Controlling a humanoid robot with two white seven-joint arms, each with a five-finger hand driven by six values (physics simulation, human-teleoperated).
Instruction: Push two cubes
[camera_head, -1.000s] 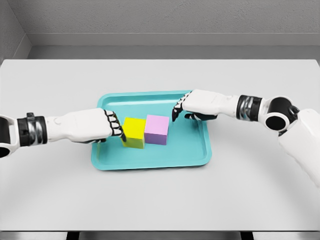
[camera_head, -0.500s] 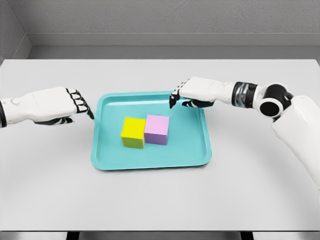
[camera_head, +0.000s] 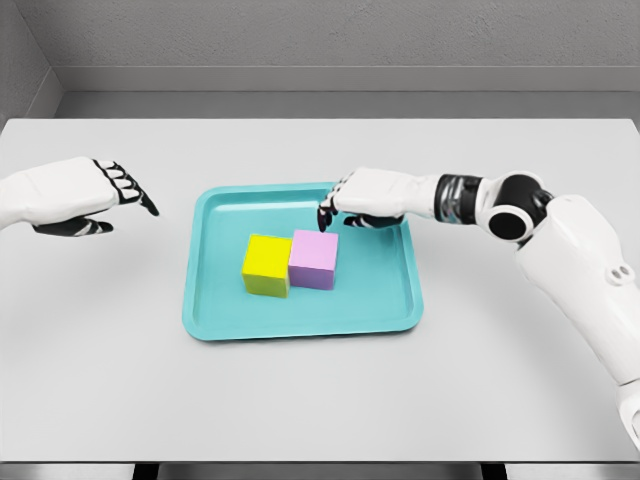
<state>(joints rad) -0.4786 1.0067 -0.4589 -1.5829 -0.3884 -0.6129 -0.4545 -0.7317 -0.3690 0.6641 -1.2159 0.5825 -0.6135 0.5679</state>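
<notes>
Nearest the camera, on the grey table (camera_head: 320, 390), lies a teal tray (camera_head: 375, 305) with a raised rim. Toward its middle sit the two cubes, side by side and touching: a yellow cube (camera_head: 266, 264) on the left and a pink cube (camera_head: 314, 258) on the right, the pink one set slightly farther back.

Just beyond the pink cube, the right hand (camera_head: 362, 198) reaches in over the tray's far part, its arm entering from the right. Its dark-tipped fingers (camera_head: 326, 212) are curled downward and hold nothing; the tips hang just above the pink cube's far top edge, and whether they touch it cannot be told.

Off to the left, well apart from the tray, the left hand (camera_head: 75, 192) hovers over bare table with its fingers bent loosely, pointing toward the tray and grasping nothing.
</notes>
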